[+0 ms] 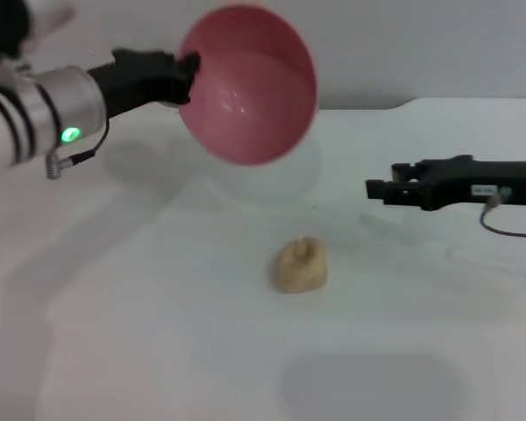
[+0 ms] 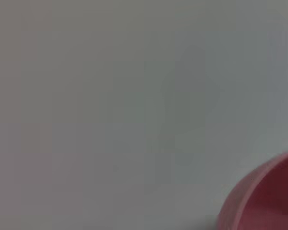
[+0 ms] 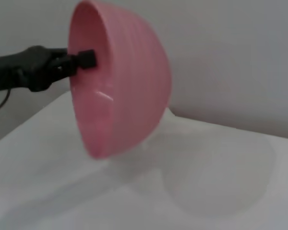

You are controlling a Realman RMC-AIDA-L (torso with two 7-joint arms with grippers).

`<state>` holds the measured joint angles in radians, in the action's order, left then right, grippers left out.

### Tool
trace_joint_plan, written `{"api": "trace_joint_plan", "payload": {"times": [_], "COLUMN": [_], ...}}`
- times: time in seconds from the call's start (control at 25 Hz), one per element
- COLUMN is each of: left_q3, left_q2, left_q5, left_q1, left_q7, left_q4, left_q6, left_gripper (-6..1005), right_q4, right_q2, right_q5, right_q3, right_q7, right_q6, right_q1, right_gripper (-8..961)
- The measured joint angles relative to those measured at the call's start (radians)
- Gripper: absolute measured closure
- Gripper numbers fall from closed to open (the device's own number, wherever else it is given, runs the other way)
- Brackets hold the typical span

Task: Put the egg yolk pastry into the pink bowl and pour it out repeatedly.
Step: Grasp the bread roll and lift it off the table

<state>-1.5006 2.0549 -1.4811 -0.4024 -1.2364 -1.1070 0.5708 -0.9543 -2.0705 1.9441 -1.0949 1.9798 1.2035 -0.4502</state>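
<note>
The pink bowl (image 1: 248, 83) hangs in the air at the back left, tipped on its side with its empty mouth facing me. My left gripper (image 1: 186, 72) is shut on the bowl's rim; the right wrist view shows that black gripper (image 3: 84, 60) clamped on the bowl (image 3: 125, 105) from the side. A corner of the bowl (image 2: 269, 196) shows in the left wrist view. The egg yolk pastry (image 1: 300, 265), a lumpy beige bun, lies on the white table (image 1: 140, 333) below and in front of the bowl. My right gripper (image 1: 377, 188) hovers at the right, above the table, nothing in it.
A pale wall rises behind the table's far edge (image 1: 438, 103). The bowl's faint shadow falls on the table under it.
</note>
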Motion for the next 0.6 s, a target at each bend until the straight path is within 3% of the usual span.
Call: {"api": "trace_joint_plan", "payload": {"times": [0.04,0.16,0.32,0.44,0.6], "left_q3": [0.102,0.279,0.373,0.406,0.473], "left_q2": [-0.005,-0.017,-0.039,-0.049,-0.025], "left_q5": [0.029,0.175,0.440,0.602,0.718], "left_q1": [-0.031,-0.082,-0.101,-0.100,-0.073], "left_q7": [0.039,0.185,0.495,0.637,0.691], "left_q4": [0.041,0.079,0.010,-0.070,-0.191], "left_q6": [0.157,0.429,0.577,0.673,0.757], "left_gripper": [999,999,1000,1000,1000], "right_q4": [0.001,0.008,0.077,0.133,0.153], "right_q2": [0.000,0.002,0.002,-0.002,-0.004], "right_q5": [0.002,0.026,0.080,0.129,0.146], "right_q3": [-0.027,-0.100,-0.177,-0.231,-0.294], "right_q7": [-0.001,-0.002,-0.001,0.005,0.008], "right_q6": [-0.009,-0.030,-0.033,-0.034,-0.043], "right_q1": [-0.007,-0.037,-0.127,-0.195,-0.226], "right_gripper": [342,341,340,337,334]}}
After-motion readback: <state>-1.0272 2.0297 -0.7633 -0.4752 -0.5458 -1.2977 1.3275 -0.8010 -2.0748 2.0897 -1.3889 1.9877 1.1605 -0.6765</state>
